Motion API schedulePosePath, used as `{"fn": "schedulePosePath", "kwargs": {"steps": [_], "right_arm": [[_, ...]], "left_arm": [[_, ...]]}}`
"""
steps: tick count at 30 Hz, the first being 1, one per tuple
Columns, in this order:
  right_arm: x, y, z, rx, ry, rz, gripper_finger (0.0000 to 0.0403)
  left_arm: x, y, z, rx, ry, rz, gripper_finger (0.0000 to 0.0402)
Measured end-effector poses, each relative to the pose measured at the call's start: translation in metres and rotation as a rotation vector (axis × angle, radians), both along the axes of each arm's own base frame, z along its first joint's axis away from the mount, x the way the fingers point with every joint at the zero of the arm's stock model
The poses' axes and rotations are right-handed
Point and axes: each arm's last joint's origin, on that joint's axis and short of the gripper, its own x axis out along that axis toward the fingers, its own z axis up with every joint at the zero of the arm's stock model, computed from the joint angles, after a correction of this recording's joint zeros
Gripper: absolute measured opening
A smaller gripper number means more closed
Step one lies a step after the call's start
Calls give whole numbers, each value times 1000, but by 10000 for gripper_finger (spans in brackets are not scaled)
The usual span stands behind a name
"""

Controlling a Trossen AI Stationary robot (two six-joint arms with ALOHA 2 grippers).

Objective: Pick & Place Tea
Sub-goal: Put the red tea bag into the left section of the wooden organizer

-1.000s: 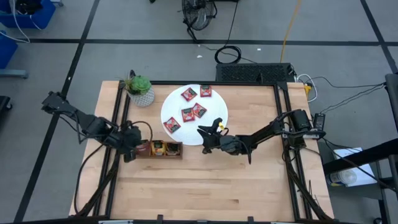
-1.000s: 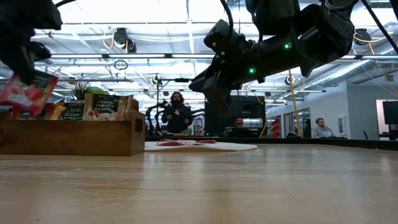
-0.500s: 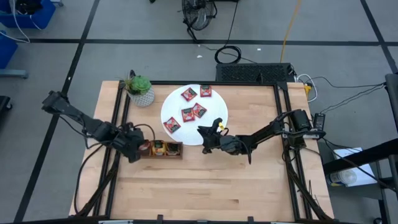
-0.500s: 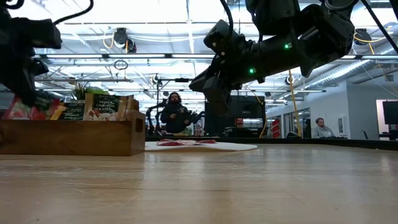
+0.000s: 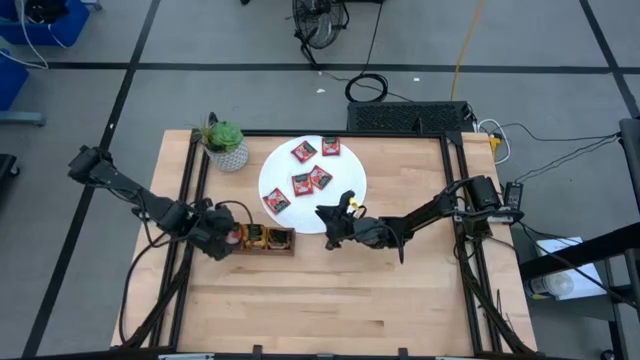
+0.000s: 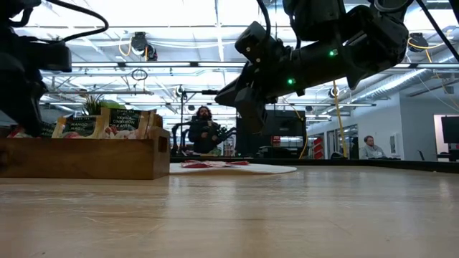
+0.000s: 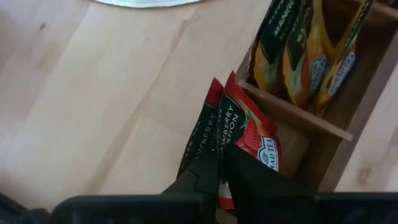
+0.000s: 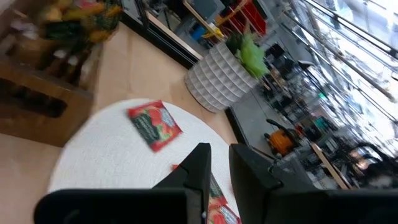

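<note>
A long wooden tray (image 5: 262, 240) lies on the table left of middle, with tea sachets standing in its compartments (image 6: 107, 123). My left gripper (image 7: 219, 165) points steeply down into the tray's left end compartment, shut on a red tea sachet (image 7: 252, 134). Another red sachet (image 7: 200, 134) stands beside it. Several red sachets (image 5: 303, 151) lie flat on the white disc (image 5: 345, 165). My right gripper (image 5: 322, 213) hovers level above the disc's near edge. Its fingers (image 8: 200, 163) stand a narrow gap apart with nothing between them. My left gripper pinches the red sachet by its upper edge (image 7: 231, 149) between its two fingers, coming from above and slanting down. The sachet stands on edge below the fingers and reaches down into the tray's left end compartment. Its lower end is hidden by the tray wall.
A small green potted plant (image 5: 225, 143) stands at the table's far left corner, beyond the tray. Bare wood (image 5: 340, 300) covers the whole near half of the table. A person (image 6: 204, 129) shows in the room behind the table.
My left gripper has gone down with the red sachet and rolled a little. The sachet hung above the tray's left end a second ago and now sits sunk in the end compartment among the others.
</note>
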Motion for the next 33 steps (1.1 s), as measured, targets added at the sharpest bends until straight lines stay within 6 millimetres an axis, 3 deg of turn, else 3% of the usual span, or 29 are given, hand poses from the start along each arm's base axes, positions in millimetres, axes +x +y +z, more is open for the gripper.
{"fn": "schedulePosePath", "kwargs": {"steps": [10, 17, 22, 33], "right_arm": [[0, 1, 0, 3, 1, 15, 45], [0, 1, 0, 3, 0, 15, 45], [0, 1, 0, 4, 0, 14, 45], [0, 0, 0, 16, -6, 12, 45]], "left_arm": [[10, -5, 25, -10, -77, -60, 117], [16, -12, 41, -145, -74, -78, 105], [26, -19, 26, -166, 87, -109, 14], [51, -23, -19, -148, 396, -49, 3]]}}
